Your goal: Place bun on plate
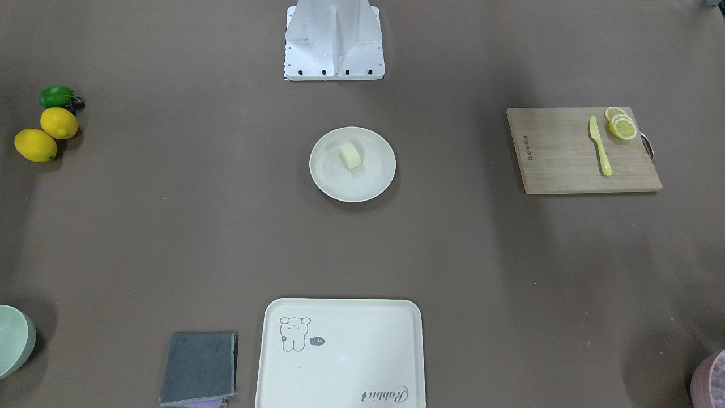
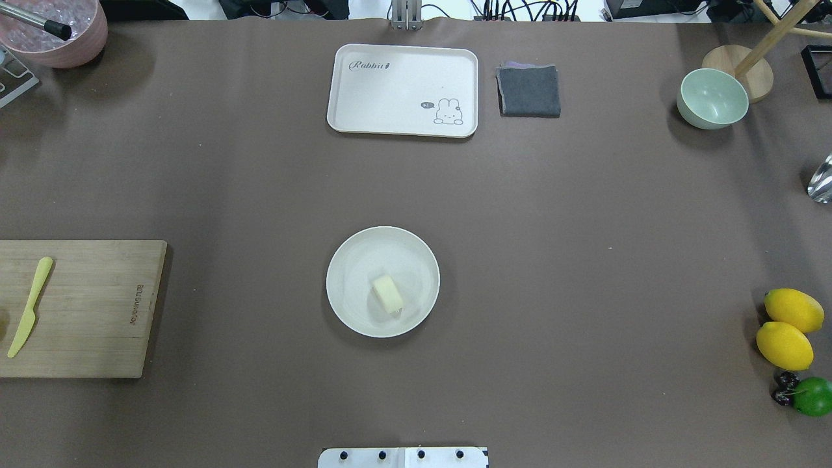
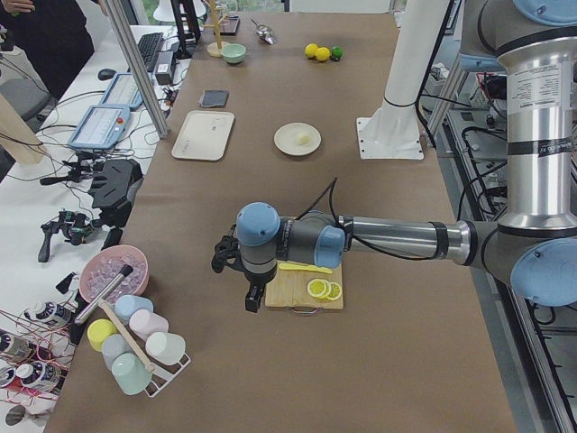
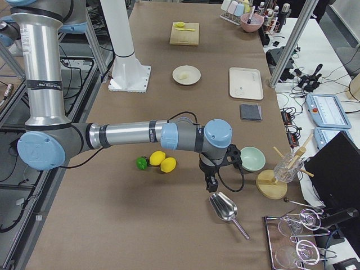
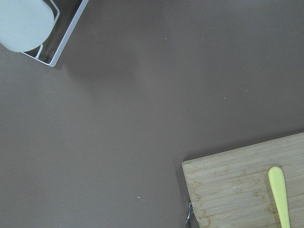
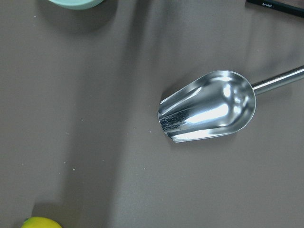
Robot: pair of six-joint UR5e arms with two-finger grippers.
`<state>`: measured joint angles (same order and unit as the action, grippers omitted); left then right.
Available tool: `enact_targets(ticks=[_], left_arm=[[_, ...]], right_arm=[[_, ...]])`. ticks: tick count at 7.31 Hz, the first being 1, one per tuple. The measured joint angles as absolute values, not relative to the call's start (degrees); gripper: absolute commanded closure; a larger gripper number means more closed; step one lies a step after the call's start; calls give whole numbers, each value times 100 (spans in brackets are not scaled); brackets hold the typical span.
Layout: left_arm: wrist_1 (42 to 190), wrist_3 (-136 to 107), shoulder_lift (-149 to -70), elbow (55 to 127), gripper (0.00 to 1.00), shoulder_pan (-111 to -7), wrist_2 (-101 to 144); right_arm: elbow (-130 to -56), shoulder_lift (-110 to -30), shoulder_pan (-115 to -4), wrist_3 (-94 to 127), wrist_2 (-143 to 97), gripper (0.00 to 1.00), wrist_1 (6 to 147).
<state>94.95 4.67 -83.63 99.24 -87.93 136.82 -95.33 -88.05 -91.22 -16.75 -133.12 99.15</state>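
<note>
The pale cream bun (image 1: pixel 350 155) (image 2: pixel 387 294) lies inside the round off-white plate (image 1: pixel 325 181) (image 2: pixel 354 260) at the table's middle; both also show small in the side views, the bun (image 3: pixel 304 139) (image 4: pixel 183 73) on the plate (image 3: pixel 287 142) (image 4: pixel 194 77). No gripper is near them. My left gripper (image 3: pixel 255 293) hangs beyond the cutting board at the table's left end. My right gripper (image 4: pixel 212 183) hangs over the metal scoop at the right end. Whether either is open or shut I cannot tell.
A bamboo cutting board (image 2: pixel 91 312) carries a yellow knife (image 2: pixel 29 305) and lemon slices (image 1: pixel 622 124). A rabbit tray (image 2: pixel 403 91), grey cloth (image 2: pixel 529 90), green bowl (image 2: pixel 712 97), two lemons (image 2: pixel 788 328), a lime (image 2: pixel 812 396) and a steel scoop (image 6: pixel 209 107) lie around.
</note>
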Motion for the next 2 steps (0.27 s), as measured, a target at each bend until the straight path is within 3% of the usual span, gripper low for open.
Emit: enact_targets(ticks=[2], left_arm=[[9254,413,-8397,9927,2,-8885,13950]], right_arm=[[-9297,-8645,-8906,-1637,-13307,0,9881]])
